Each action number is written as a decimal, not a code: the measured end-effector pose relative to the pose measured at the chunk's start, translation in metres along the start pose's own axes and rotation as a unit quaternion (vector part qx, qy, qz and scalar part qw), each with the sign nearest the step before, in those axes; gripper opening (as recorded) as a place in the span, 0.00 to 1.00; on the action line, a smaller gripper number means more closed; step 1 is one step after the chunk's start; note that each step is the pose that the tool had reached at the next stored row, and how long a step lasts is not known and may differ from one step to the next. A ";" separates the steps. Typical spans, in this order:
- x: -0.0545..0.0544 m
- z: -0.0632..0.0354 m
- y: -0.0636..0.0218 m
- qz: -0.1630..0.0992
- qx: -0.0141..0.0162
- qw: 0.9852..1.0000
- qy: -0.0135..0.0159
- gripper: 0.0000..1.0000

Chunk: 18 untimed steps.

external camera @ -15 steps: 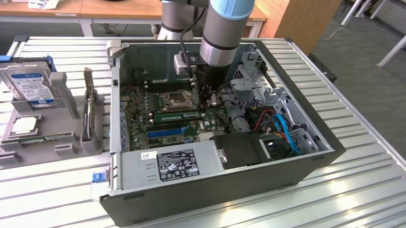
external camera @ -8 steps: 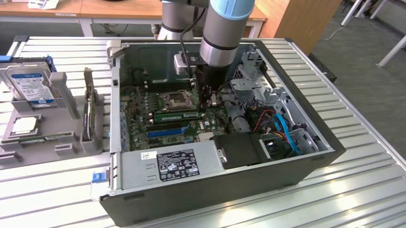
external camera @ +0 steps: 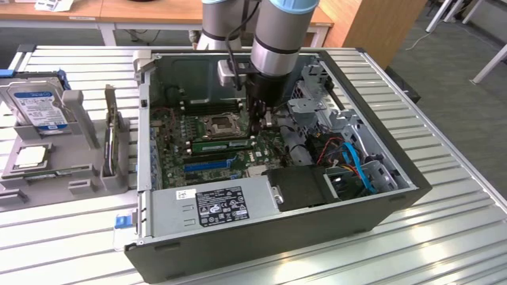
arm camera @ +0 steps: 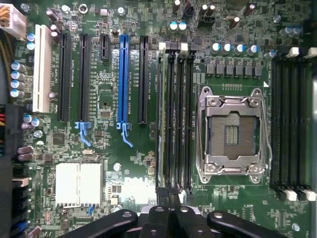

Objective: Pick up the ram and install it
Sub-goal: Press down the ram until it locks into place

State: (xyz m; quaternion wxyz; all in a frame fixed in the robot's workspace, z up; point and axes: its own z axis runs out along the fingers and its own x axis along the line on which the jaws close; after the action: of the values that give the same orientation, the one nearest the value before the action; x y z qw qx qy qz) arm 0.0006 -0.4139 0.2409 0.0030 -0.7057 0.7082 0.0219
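We found hand (arm camera: 168, 198) closed, over ram (arm camera: 160, 114) seated edge-on in slot beside CPU socket (arm camera: 233, 131). Press squarely; check latches.

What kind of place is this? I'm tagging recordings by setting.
Probably a lab or office workshop for computer assembly: an open PC case lies on a slatted metal table, a parts stand holds a hard drive, and wooden desks stand behind.

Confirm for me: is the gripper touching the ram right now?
Cannot tell. In the wrist view the shut gripper sits over the end of the ram in its slot, but neither contact nor a gap shows plainly.
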 end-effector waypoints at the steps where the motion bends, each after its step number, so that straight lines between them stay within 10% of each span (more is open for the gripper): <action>1: 0.000 -0.0016 0.0000 0.000 0.000 1.000 0.000 0.10; 9: 0.000 -0.0035 0.0012 0.000 0.000 1.000 0.000 0.10; 18: 0.000 -0.0021 0.0334 0.000 0.000 1.000 0.000 0.10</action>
State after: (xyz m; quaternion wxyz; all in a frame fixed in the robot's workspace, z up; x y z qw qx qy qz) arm -0.0328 -0.4138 0.2439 0.0031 -0.7057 0.7082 0.0219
